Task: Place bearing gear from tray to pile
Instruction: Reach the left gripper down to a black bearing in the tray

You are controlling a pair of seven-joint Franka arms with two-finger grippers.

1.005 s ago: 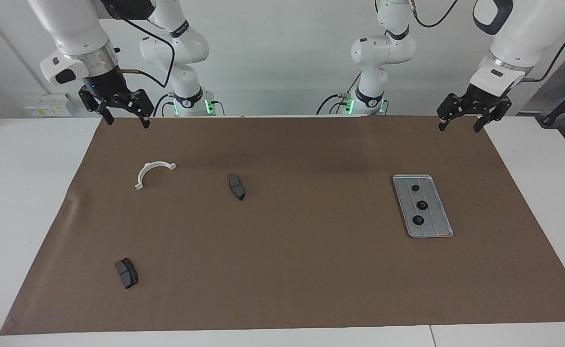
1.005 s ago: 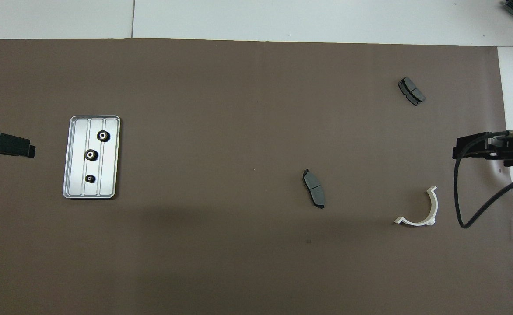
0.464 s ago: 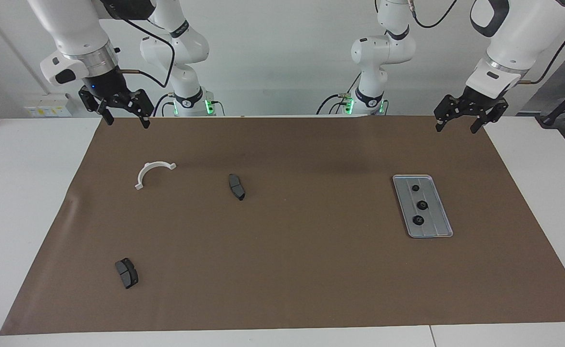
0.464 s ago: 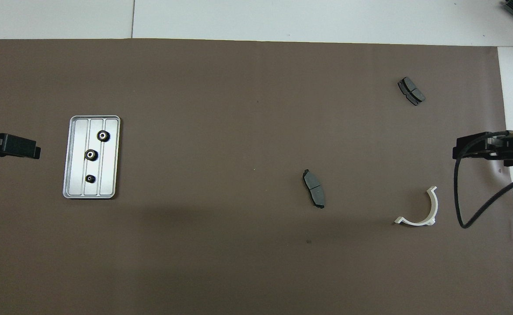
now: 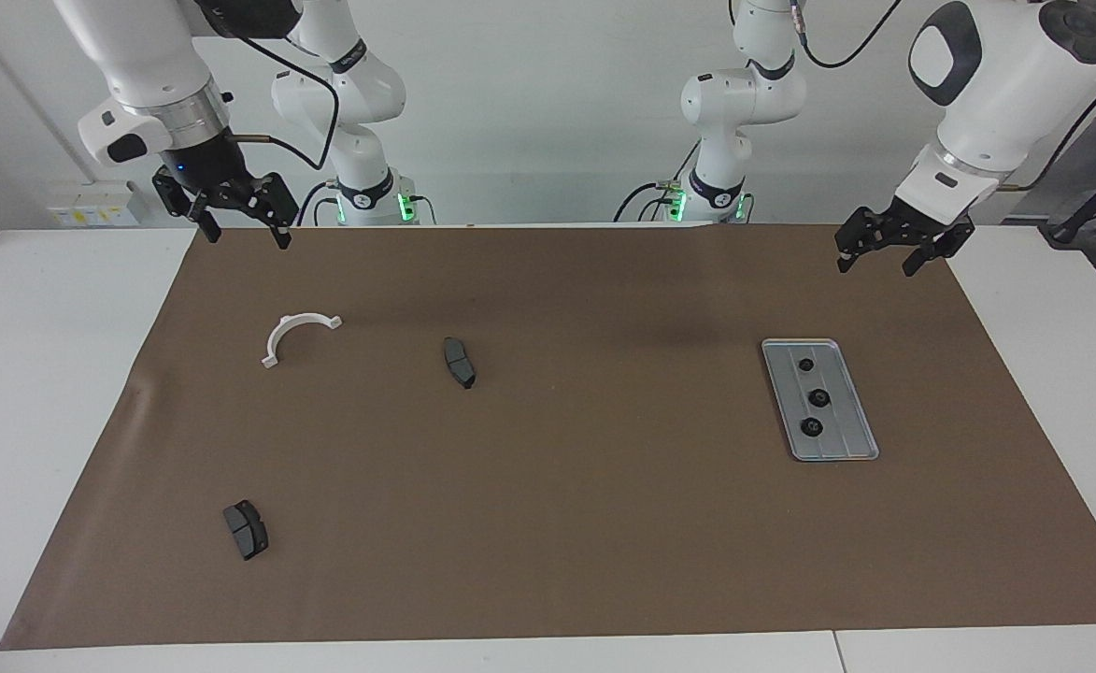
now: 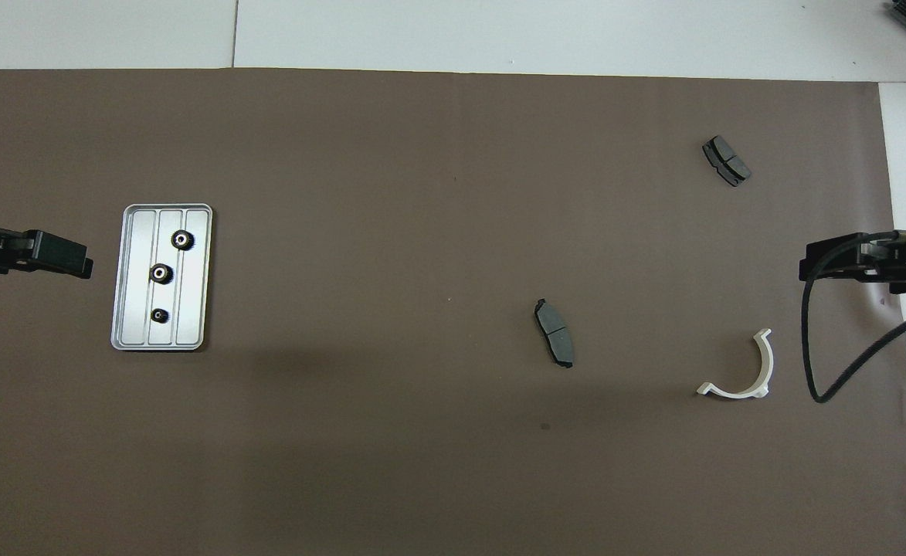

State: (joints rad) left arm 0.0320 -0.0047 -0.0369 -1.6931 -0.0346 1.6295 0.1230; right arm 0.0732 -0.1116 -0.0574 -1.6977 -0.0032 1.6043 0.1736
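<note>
We see the tray on the brown mat, toward the left arm's end of the table, with 3 gears lying in a row in it. The left gripper hangs over the mat's edge near the tray, fingers apart and empty. Well apart from the tray, the right gripper waits, fingers apart, near a white half-ring.
</note>
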